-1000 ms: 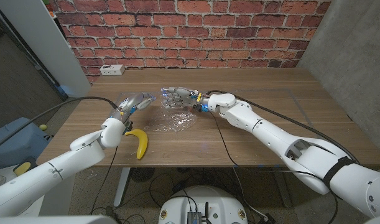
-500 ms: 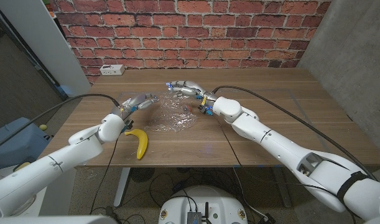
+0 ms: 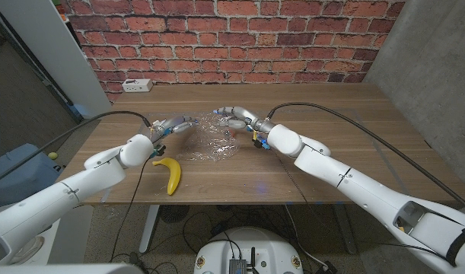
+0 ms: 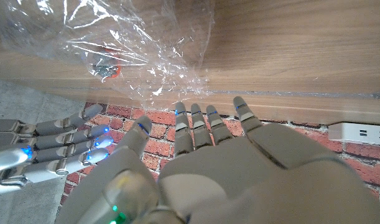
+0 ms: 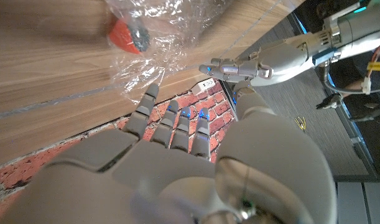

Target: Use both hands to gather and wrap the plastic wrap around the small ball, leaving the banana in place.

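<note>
A crumpled sheet of clear plastic wrap (image 3: 211,143) lies mid-table, with the small red and grey ball (image 3: 237,132) under its right part. In the wrist views, the ball (image 4: 106,65) (image 5: 129,35) sits inside the wrap (image 4: 124,37) (image 5: 168,28). My left hand (image 3: 172,125) (image 4: 202,158) hovers at the wrap's left edge, fingers spread and holding nothing. My right hand (image 3: 238,116) (image 5: 171,149) is above the wrap's far right side near the ball, fingers extended and empty. The yellow banana (image 3: 170,174) lies near the front edge, below my left hand.
A white power strip (image 3: 137,85) (image 4: 359,132) sits at the table's far left edge in front of the brick wall. Bare wooden table (image 3: 346,129) stretches to the right of the wrap. A black cable trails along each arm.
My right hand has moved right, from the wrap's far left side to above the ball, as its arm swung around. My left hand has crept a little closer to the wrap.
</note>
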Motion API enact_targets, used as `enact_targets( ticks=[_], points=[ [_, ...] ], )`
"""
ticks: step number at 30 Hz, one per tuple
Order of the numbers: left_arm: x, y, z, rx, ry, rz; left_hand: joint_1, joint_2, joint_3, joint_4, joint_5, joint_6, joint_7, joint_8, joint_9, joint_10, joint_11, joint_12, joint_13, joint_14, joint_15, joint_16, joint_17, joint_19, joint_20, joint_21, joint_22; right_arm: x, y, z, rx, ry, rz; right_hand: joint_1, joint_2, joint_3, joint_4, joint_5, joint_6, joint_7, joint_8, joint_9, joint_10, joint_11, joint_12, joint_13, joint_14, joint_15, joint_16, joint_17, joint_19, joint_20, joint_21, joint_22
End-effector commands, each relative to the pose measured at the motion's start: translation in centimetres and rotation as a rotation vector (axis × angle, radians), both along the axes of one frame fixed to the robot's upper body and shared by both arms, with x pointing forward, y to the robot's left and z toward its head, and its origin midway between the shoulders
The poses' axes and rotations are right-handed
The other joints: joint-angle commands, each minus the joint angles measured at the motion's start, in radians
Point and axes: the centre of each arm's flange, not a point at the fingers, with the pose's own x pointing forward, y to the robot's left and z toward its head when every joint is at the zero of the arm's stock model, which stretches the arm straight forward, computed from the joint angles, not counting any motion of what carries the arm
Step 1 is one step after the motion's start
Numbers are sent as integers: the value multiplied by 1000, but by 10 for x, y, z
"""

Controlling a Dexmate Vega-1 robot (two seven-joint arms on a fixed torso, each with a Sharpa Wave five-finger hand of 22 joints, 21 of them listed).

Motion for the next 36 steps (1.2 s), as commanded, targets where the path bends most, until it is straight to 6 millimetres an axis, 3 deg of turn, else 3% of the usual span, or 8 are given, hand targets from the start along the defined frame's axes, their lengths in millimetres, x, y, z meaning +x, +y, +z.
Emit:
enact_targets(
  ticks=[1,7,10,13,14,17,25,36],
  points=[
    [8,-4,5,47,54,-25,-25,-51,-30,4,3,-13,-1,3,-1,-14,-2,2,1,-33,8,-5,2,-30,6,-12,2,-20,-15,-17,-163,-62,-195,55,1,8,-9,-5,-13,-36,-2,4,-38,-21,-7,6,-46,9,-9,7,-27,-1,-18,2],
    [12,-4,8,47,80,-38,-39,-61,-40,7,8,-28,-2,1,-1,-22,-6,1,1,-44,10,-3,2,-40,11,-18,2,-28,-15,-24,-258,-91,-284,93,-10,13,-10,-8,-39,-47,-8,5,-92,-36,-14,9,-97,21,-19,9,-57,0,-39,3],
    [17,-1,8,16,118,-68,16,78,34,5,22,-33,11,8,-1,-29,2,6,-1,-51,17,2,-3,-45,21,-24,2,-32,-14,-28,-291,-105,-313,128,-22,20,-13,-6,-40,-89,-5,5,-115,-37,-13,9,-117,20,-21,8,-67,-1,-49,3],
    [20,0,8,9,134,-76,56,118,84,-4,42,-30,17,10,-1,-31,4,7,-2,-54,15,2,-5,-46,22,-25,2,-33,-13,-31,-321,-109,-343,148,-29,21,-11,-5,-37,-108,-3,5,-133,-45,-13,10,-141,24,-25,8,-84,-16,-61,4],
    [20,1,8,7,137,-78,95,124,132,-15,64,-28,13,10,-1,-28,-3,10,-2,-52,13,3,-5,-46,18,-25,2,-34,-13,-32,-332,-109,-354,150,-30,21,-10,-5,-40,-111,-4,5,-137,-45,-14,10,-146,25,-26,8,-87,-18,-63,4],
    [22,0,8,14,142,-82,163,117,211,-41,108,-24,12,10,-2,-27,-12,10,-3,-50,1,3,-6,-45,5,-25,2,-35,-12,-36,-372,-114,-390,158,-41,18,-8,-4,-52,-117,-7,6,-161,-52,-17,10,-167,31,-29,7,-98,-19,-71,4],
    [24,-3,11,53,145,-64,248,104,340,-92,222,-23,10,13,-3,-27,-22,12,-2,-60,2,2,-2,-57,3,-33,0,-31,-4,-49,-436,-126,-428,164,-54,11,-1,2,-54,-146,-5,6,-185,-63,-15,10,-186,24,-29,7,-105,-34,-79,4],
    [27,-5,14,86,139,-32,273,99,394,-111,272,-17,-4,13,-3,-24,-39,12,-2,-72,4,1,-1,-71,0,-39,0,-16,3,-61,-501,-131,-458,232,-34,21,-5,23,13,-155,18,9,-176,-117,1,7,-170,-12,-9,6,-66,-68,-78,3]
  ],
)
